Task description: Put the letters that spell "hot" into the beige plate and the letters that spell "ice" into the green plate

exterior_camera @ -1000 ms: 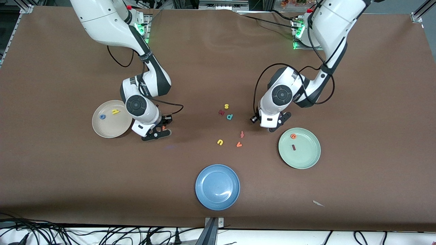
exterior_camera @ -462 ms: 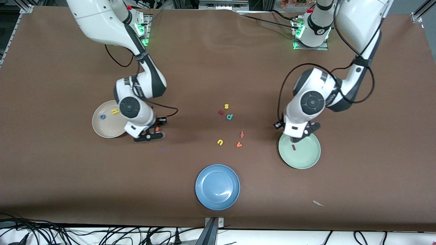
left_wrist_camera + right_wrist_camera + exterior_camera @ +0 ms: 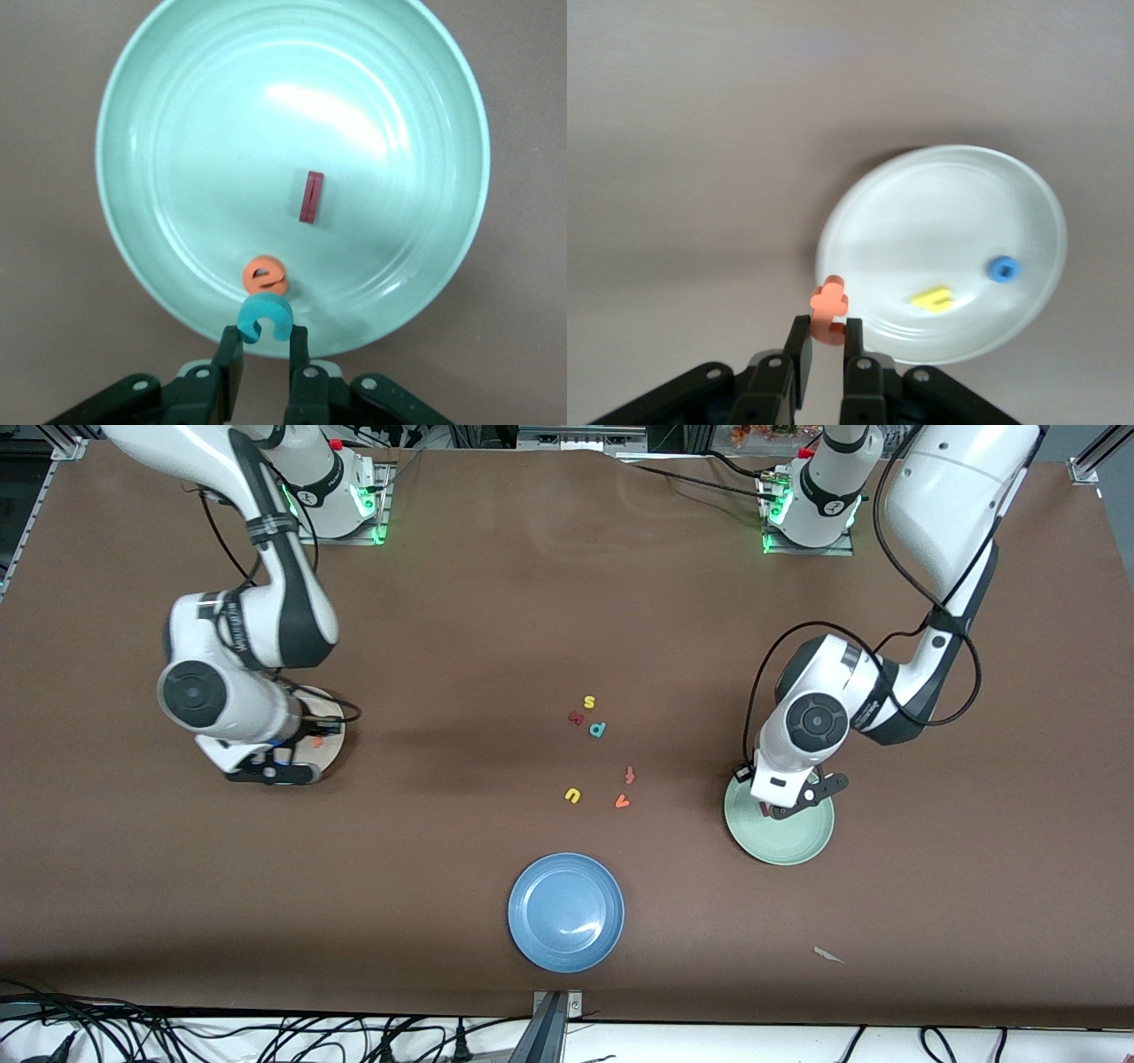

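Nearest to the front camera lies the blue plate (image 3: 566, 911), with nothing in it, and it has no part in this job. Farther up the tabletop (image 3: 532, 620), at the left arm's end, is the green plate (image 3: 802, 846); the maroon i (image 3: 310, 197) and the orange e (image 3: 265, 275) lie in it already. The left pincer (image 3: 263, 347) hangs over the rim of this plate and is closed on the teal c (image 3: 265, 319). Between the two plates, loose on the tabletop, lie the yellow u (image 3: 573, 795), the orange v (image 3: 622, 802), the red f (image 3: 630, 774), the teal d (image 3: 598, 730), a dark red letter (image 3: 576, 717) and the yellow s (image 3: 589, 702); none of them belongs to either word. At the right arm's end is the beige plate (image 3: 957, 204), holding the yellow h (image 3: 934, 299) and the blue o (image 3: 1002, 268). The right pincer (image 3: 824, 343) is over the edge of this plate, shut tightly on the orange t (image 3: 829, 309). I think both arms are at the releasing step. To do it well, each pincer should go a little more toward the plate's middle, come low, and only then open, because so light a foam letter can bounce or stick to a finger.
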